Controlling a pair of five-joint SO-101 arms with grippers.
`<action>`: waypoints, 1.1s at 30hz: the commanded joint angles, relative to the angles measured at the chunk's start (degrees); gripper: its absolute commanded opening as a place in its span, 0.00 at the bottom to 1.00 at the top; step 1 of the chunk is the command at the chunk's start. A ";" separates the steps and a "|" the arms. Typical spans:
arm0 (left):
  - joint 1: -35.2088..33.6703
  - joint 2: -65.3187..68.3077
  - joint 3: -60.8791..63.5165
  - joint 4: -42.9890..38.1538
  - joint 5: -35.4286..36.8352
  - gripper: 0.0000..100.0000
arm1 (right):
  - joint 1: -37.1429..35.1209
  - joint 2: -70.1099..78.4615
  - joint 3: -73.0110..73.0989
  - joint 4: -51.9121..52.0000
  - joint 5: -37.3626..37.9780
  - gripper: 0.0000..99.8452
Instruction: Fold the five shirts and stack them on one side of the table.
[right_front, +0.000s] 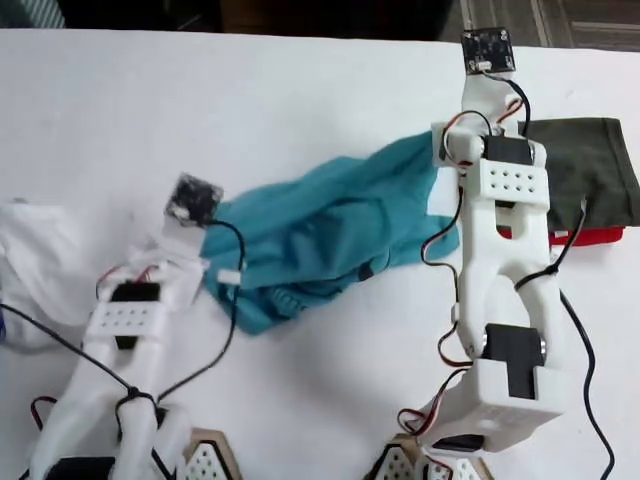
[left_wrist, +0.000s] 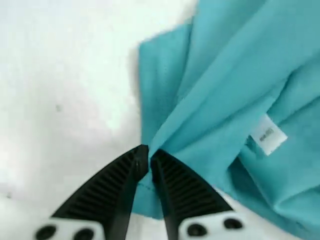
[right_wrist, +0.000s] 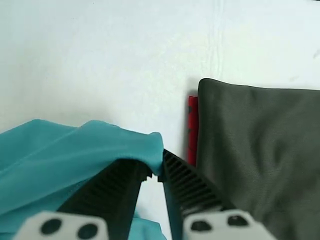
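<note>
- Far left of the desk (right_front: 300, 100) there's a crumpled white heap (right_front: 35, 260), not folded yet. I can't tell if it's one shirt or two.
- The left fingers (left_wrist: 112, 187) are pressed together, pinching the near-left edge of the teal shirt (right_front: 320, 240).
- The teal shirt lies mid-desk, bunched and stretched between the two arms. It's more a rumpled strip than a flat spread, so I'd say its fold is barely started.
- The right fingers (right_wrist: 190, 185) are clamped on the teal shirt's far-right end, lifted a bit off the desk, just beside the stack.
- Right side is where the done work is: a dark green shirt (right_front: 590, 165) folded flat on top of a red shirt (right_front: 590, 236), with only a red edge peeking out.
- So my guess is two of five are stacked, one is in hand, and the white stuff is still waiting. Not quite halfway.
</note>
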 joint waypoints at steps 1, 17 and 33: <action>-2.46 -1.32 -7.78 3.25 -0.62 0.03 | -0.48 -0.31 -1.23 -0.75 -4.13 0.02; -7.47 -1.32 -30.20 49.67 -8.26 0.03 | -5.49 -6.20 -1.23 5.49 -6.86 0.02; -21.71 -0.79 -4.00 14.07 -11.96 0.20 | -18.33 -8.22 9.41 -0.04 -5.80 0.02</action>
